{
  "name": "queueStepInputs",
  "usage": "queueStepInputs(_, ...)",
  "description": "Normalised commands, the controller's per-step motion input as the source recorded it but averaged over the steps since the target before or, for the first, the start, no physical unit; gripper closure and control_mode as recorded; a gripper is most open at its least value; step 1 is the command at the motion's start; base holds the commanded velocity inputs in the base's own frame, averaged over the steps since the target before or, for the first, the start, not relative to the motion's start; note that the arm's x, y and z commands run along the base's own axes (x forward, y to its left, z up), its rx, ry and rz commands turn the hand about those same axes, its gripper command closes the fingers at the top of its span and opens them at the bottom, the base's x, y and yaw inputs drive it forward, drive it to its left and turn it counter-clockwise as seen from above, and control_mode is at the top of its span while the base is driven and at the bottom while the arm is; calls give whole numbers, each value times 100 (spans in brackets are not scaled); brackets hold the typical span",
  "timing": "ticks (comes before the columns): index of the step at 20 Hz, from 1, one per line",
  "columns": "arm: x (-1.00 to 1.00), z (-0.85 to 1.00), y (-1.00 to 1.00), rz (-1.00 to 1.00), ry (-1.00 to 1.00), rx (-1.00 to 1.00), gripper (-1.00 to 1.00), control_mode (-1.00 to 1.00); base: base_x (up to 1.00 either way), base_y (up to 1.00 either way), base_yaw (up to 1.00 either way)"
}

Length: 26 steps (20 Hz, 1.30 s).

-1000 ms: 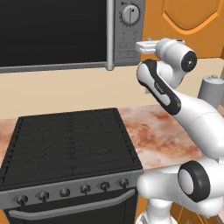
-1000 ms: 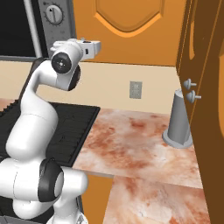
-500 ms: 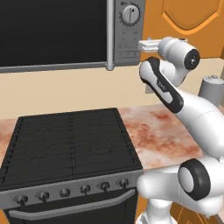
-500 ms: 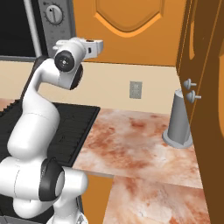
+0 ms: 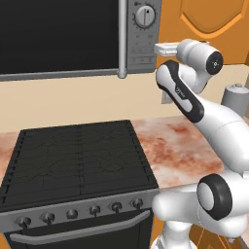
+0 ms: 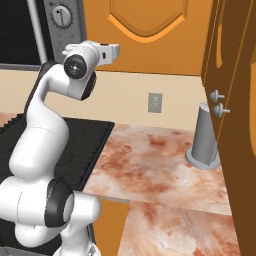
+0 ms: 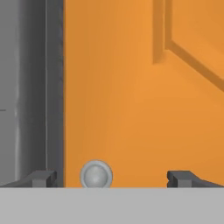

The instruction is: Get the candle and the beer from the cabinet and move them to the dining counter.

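The cabinet (image 5: 209,14) (image 6: 145,35) hangs on the wall to the right of the microwave, its arched door closed. Up close in the hand view, the cabinet door (image 7: 131,96) is a flat orange panel with a small round grey knob (image 7: 96,175) low down. My gripper (image 7: 112,177) is open, and the knob lies between its fingertips (image 7: 41,177), nearer the left one. The raised hand (image 5: 165,47) (image 6: 107,51) points at the door's lower edge. The candle and the beer are hidden behind the door. The dining counter is out of view.
A black microwave (image 5: 63,34) (image 6: 55,20) hangs over the stove (image 5: 73,160). A grey canister (image 6: 205,137) (image 5: 236,95) stands on the marbled countertop (image 6: 150,160). An orange panel (image 6: 235,75) with two knobs (image 6: 217,102) juts out at the right. A wall outlet (image 6: 155,102) sits below the cabinet.
The arm has crept slightly up and toward the cabinet door. The gripper stays open.
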Motion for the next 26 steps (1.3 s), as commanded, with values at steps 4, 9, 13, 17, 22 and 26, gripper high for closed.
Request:
queueStepInputs(4,1,0,0,0,0,0,-100,-100,0,0,0)
queueStepInputs(9,6,0,0,0,0,0,-100,-100,0,0,0)
queueStepInputs(13,16,0,0,0,0,0,-100,-100,0,0,0)
queueStepInputs(17,15,0,0,0,0,0,-100,-100,0,0,0)
queueStepInputs(22,11,0,0,0,0,0,-100,-100,0,0,0)
queueStepInputs(26,5,0,0,0,0,0,-100,-100,0,0,0)
